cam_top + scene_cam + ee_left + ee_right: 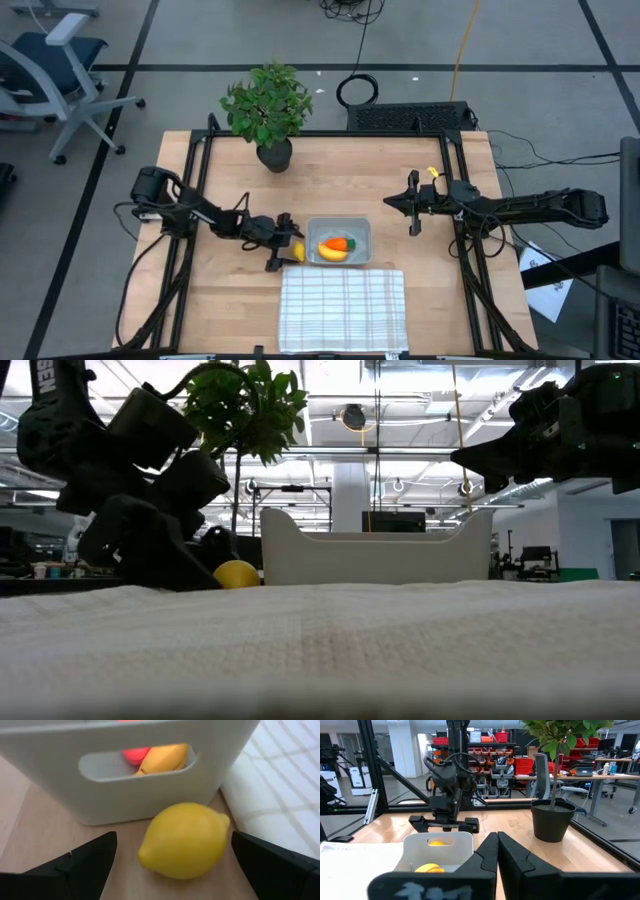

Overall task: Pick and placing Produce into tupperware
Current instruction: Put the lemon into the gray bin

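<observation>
— Left gripper (283, 252) low on the wood, fingers (75, 870) spread wide either side of the lemon (182, 840), not touching it. Lemon down on the table (200, 300), just beside the tupperware (362, 232) wall and near the checked cloth (342, 310) edge.

— Tight there: wall ahead, cloth alongside. Bare wood open behind that arm. Inside the tupperware?

— Carrot (338, 243) and banana (332, 253), seen from above; through the handle slot, only slivers of them.

— Right gripper (413, 208)?

— Raised well clear, beyond the tupperware's far side, fingers pressed together, holding nothing. Potted plant (266, 108) near the back edge, well apart from both.
</observation>
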`<action>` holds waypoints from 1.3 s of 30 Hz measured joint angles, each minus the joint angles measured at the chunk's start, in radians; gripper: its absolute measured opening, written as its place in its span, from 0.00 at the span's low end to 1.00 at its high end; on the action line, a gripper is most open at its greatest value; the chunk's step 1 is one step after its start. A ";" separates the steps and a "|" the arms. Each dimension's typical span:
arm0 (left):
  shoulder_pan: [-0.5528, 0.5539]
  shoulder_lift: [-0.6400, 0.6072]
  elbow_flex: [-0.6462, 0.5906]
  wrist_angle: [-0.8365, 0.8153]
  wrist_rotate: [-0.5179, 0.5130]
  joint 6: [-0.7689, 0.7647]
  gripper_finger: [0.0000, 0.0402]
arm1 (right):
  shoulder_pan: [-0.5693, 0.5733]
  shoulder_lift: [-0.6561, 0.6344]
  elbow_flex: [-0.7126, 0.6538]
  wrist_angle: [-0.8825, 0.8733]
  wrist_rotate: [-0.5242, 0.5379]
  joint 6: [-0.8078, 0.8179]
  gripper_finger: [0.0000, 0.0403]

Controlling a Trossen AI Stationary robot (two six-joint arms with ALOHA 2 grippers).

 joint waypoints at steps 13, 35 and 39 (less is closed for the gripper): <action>0.027 0.007 0.001 -0.001 0.036 -0.002 0.99 | 0.000 0.000 0.000 -0.002 0.000 0.000 0.00; 0.068 0.007 0.001 0.004 0.070 0.086 0.99 | 0.000 0.000 0.000 -0.001 0.000 0.000 0.00; 0.071 0.007 0.002 0.007 0.100 0.096 0.99 | 0.000 0.000 0.000 -0.001 0.000 -0.001 0.00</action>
